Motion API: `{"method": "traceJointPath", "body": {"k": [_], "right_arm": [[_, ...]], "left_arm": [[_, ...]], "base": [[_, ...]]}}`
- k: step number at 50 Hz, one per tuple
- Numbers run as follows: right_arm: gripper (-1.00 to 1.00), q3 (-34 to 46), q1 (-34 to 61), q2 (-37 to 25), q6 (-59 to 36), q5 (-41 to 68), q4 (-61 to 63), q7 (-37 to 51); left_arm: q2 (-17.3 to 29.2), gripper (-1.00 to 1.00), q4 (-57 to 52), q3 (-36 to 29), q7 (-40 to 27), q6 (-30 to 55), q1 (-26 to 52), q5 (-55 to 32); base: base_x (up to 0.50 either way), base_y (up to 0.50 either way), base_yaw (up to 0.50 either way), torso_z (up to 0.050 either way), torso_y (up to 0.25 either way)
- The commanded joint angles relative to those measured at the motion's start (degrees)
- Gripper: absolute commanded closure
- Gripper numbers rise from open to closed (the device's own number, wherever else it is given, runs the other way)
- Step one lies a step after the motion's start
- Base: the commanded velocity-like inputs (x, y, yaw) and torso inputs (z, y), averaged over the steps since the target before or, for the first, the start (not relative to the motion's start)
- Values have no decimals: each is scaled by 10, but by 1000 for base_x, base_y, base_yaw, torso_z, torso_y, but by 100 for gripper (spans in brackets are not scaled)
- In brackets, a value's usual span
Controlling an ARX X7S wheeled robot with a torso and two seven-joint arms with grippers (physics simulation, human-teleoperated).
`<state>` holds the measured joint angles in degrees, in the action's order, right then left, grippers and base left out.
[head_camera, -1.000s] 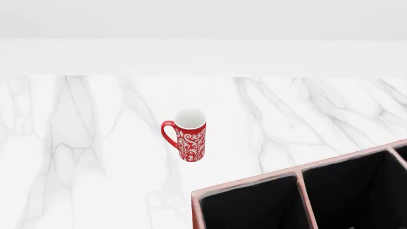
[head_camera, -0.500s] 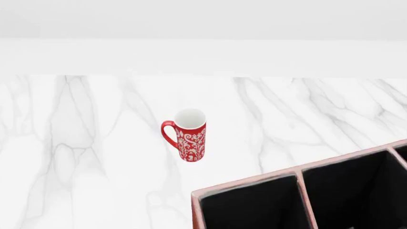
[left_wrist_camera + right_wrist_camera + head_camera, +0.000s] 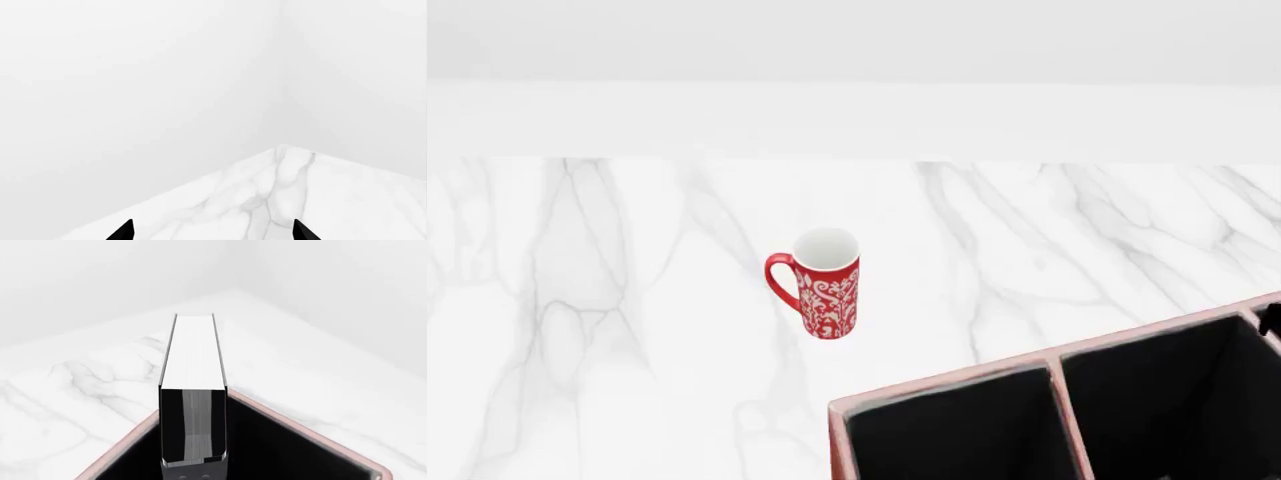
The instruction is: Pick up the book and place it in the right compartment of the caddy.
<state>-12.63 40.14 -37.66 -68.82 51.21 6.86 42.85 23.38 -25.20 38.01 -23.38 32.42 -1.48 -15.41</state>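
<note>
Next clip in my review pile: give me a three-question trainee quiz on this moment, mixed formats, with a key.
1. True or false: the mug stands upright on the marble table, apart from the caddy.
2. Multiple choice: in the right wrist view, the book is
A. lying flat on the table
B. held page edges up over a corner of the caddy
C. leaning against the mug
3. Fill in: the left gripper shows two black fingertips set apart, with ____ between them.

Key: 1 true; 2 B; 3 nothing
</note>
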Motion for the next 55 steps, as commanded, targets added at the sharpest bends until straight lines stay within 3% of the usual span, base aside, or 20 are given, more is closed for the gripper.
{"method": "traceJointPath", "body": {"k": [1, 22, 23, 51, 55], "right_arm": [[100, -6, -3, 16, 22, -31, -23, -36], [100, 9, -9, 18, 40, -39, -37, -51], [-100, 8, -9, 17, 40, -38, -35, -50], [-100, 14, -2, 12, 50, -40, -10, -47], [-100, 29, 2, 12, 75, -52, 52, -42]], "left_arm": [[-11, -100, 2, 11, 13, -1, -1, 10], [-12, -100, 8, 6, 12, -6, -2, 11], [-12, -100, 7, 6, 12, -6, -3, 11], [-8, -100, -3, 6, 9, 3, -1, 5], [15, -100, -20, -41, 17, 46, 27, -2]], "base": [[0, 0, 0, 0, 0], [3, -1, 1, 0, 0], [0, -3, 0, 0, 0], [0, 0, 0, 0, 0], [0, 0, 0, 0, 0]]}}
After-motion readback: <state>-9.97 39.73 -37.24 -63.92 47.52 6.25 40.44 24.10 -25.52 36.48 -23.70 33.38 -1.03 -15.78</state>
